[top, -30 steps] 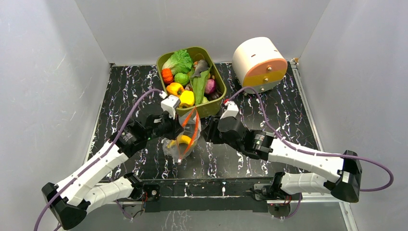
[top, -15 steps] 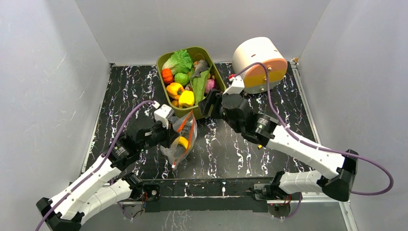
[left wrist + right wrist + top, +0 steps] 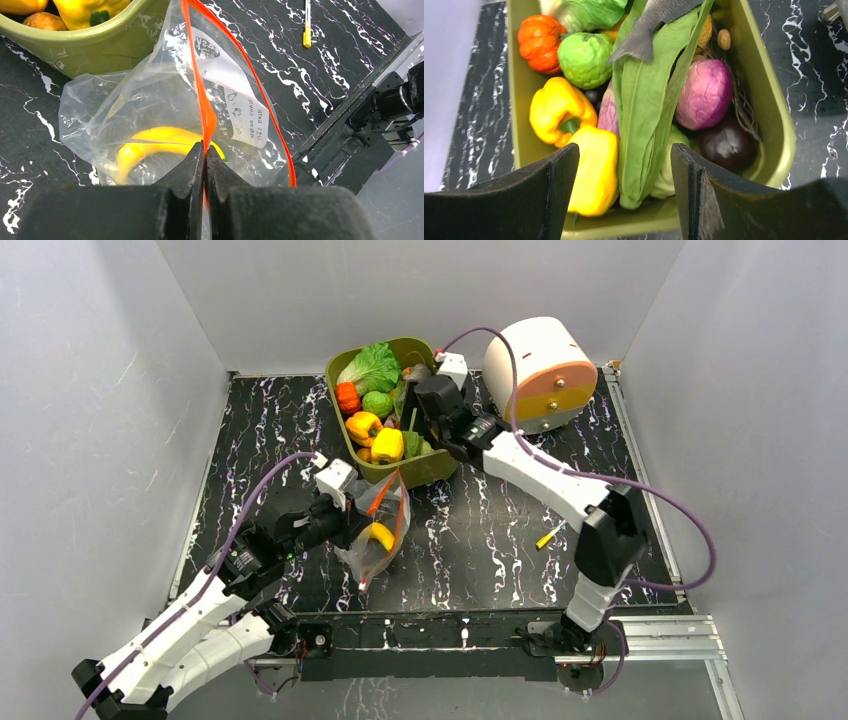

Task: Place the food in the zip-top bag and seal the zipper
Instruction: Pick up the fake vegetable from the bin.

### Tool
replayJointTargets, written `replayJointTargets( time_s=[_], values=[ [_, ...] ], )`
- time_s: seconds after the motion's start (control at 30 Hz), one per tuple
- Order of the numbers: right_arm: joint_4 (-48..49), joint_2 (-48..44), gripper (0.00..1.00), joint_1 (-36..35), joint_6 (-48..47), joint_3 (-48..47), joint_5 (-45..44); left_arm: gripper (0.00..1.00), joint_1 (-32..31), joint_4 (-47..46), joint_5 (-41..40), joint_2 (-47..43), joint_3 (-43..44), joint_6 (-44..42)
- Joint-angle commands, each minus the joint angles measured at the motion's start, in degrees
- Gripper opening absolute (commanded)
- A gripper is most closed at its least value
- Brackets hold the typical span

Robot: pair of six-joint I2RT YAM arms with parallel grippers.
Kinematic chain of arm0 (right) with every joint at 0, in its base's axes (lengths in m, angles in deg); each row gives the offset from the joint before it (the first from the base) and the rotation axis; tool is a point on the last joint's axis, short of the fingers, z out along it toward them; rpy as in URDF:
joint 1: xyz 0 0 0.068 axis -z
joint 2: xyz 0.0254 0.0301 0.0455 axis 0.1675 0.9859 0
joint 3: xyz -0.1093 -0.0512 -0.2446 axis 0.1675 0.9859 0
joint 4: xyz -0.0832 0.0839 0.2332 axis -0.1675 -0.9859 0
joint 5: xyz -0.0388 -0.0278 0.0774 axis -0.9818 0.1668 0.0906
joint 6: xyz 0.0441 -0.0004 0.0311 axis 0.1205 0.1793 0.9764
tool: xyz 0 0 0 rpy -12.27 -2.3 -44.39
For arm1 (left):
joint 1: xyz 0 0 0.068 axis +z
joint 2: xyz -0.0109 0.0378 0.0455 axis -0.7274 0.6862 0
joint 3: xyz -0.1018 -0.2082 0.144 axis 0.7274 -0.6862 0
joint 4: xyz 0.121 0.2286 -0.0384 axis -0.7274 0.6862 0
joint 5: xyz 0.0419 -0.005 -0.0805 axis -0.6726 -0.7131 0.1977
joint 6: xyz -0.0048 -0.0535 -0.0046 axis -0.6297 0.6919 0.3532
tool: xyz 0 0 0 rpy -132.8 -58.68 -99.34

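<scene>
Zip-top bag stands on the black marbled worktop, just in front of the olive-green tub, mouth up.

Left end effector: jaws fully closed, pinching the zipper at the bag's mouth. In the left wrist view the two black fingers meet on the red-orange strip, with no gap showing. The strip runs up and away from the pinch in two lines, so the mouth gapes beyond it.

Bag appearance: clear, crinkly film, slumped and wrinkled. A yellow banana lies curved in the bottom. White label with dark print sits on the right-hand wall. The bag's far side rests close against the tub; contact cannot be confirmed.

Tub contents, left to right in the right wrist view: orange piece, round green piece, two yellow peppers, long green leafy vegetable with a grey fish lying over its top, purple onion, dark purple piece.

Right end effector: over the tub, jaws wide apart, nothing held. Its fingers frame the nearer yellow pepper and the lower end of the leafy vegetable; whether they touch any food cannot be told.

Right of the tub: white drum with an orange face. A small yellow stick lies on the worktop well apart from the bag.
</scene>
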Motion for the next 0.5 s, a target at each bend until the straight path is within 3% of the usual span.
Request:
replayJointTargets(
  time_s=[0.0,0.23,0.47],
  values=[
    [-3.84,6.96,0.65,1.30,-2.65,-10.19,-1.24,0.00,-0.15,-1.41,0.92,-1.03,0.04,-0.88],
    [-3.56,15.64,0.71,2.36,-3.54,-15.15,0.69,0.00,-0.16,-1.13,-0.07,-2.26,-0.19,-0.77],
    [-10.46,24.46,0.63,2.67,-3.69,-24.71,-4.22,0.00,-0.15,-0.58,-0.28,-1.89,0.20,-0.95]
  ],
)
